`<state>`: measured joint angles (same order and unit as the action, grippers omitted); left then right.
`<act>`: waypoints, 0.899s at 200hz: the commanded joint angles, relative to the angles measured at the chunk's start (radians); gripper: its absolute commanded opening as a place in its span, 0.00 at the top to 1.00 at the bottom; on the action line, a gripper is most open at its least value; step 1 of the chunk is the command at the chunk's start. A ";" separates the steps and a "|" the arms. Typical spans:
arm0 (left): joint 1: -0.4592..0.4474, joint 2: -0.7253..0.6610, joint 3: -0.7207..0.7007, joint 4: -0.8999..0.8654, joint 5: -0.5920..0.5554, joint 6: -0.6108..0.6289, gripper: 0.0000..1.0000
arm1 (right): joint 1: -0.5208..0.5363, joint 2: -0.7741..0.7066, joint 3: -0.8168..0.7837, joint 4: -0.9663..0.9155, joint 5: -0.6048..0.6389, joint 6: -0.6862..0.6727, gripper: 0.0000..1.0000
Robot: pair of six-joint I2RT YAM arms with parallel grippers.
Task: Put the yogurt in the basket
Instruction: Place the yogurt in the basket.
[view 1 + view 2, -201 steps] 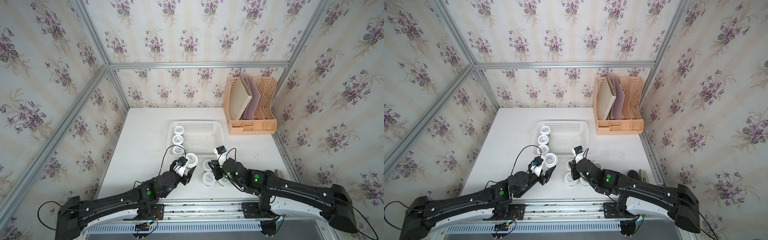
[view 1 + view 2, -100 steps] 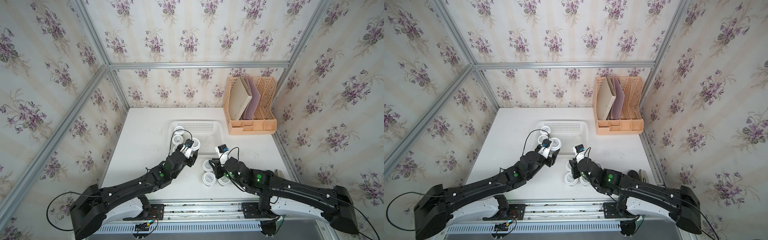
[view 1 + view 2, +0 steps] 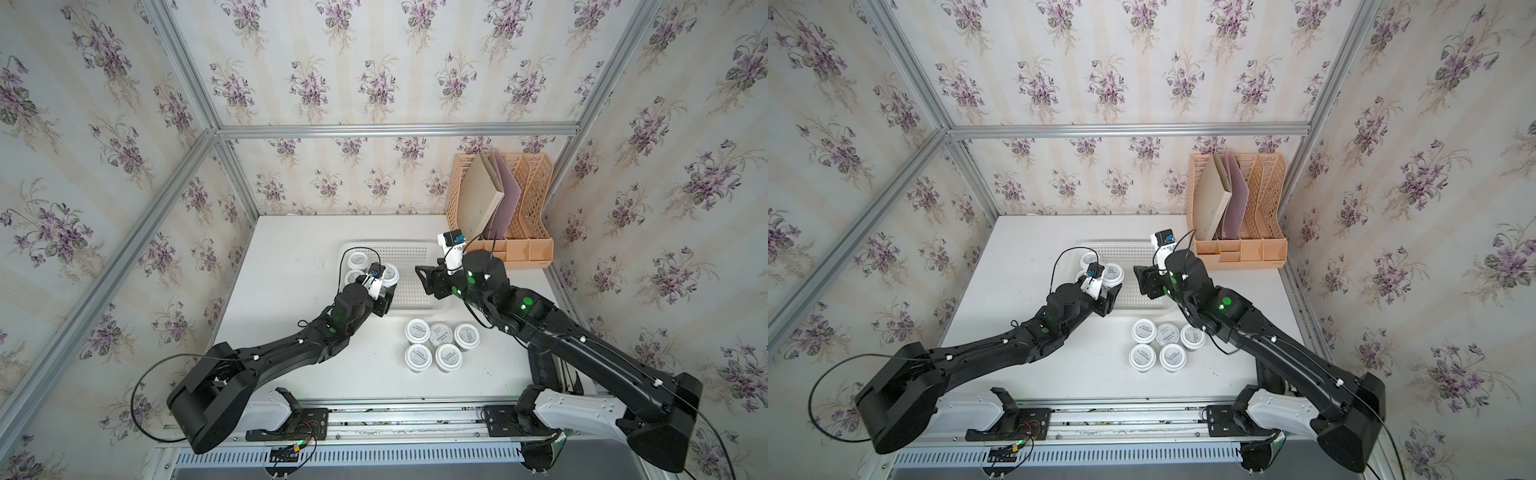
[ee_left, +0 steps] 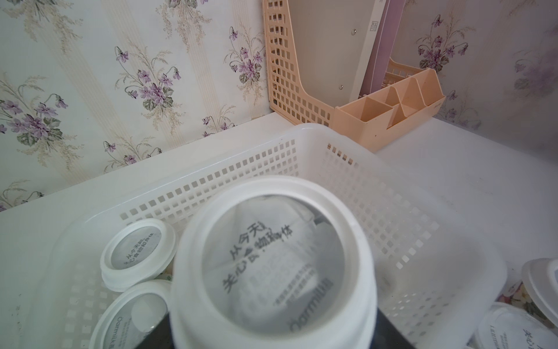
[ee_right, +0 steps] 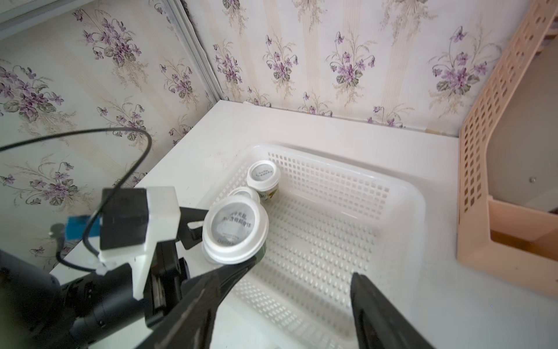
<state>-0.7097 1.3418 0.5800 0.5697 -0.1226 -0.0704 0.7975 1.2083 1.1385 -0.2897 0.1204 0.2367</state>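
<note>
In both top views: carried one yogurt cup point(image 3: 390, 273) upright in the clenched left gripper point(image 3: 385, 293), above the left part of the basket point(image 3: 409, 254) and just right of three cups point(image 3: 358, 259) already seated there. Looked to need a straight, upright descent onto bare grid beside those three, with release saved until the base met the floor, lest the wide lid clip a neighbour. Reached in from the near left, forearm low over the table point(image 3: 291, 291), wrist angled toward the far side. Hung the right gripper point(image 3: 426, 280) over the basket's right part, parted and empty, arm stretched in from the near right; best parked clear of the incoming cup. Counted five more cups point(image 3: 441, 332) clustered on the table just near of the basket, with the peach file rack point(image 3: 498, 199) far right, well apart.

From the left wrist: filled much of the frame with the held lid point(image 4: 274, 266), level, dark gripper parts just showing beneath it. Showed two of the seated cups point(image 4: 137, 253) close beside it and open grid floor beyond, so room enough, seemingly, for a clean set-down.

From the right wrist: showed both black fingers point(image 5: 205, 302) spread wide with nothing between, bare basket floor beneath. Caught the left gripper's cup point(image 5: 235, 231) gripped below the lid, close by the seated cups
</note>
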 commanded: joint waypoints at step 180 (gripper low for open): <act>0.121 0.219 -0.017 0.366 0.164 -0.057 0.33 | -0.178 0.597 0.509 -0.307 -0.615 -0.222 0.12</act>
<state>-0.5896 1.5677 0.5682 0.8795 0.0254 -0.1162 0.6212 1.7645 1.5890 -0.5461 -0.4282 0.0494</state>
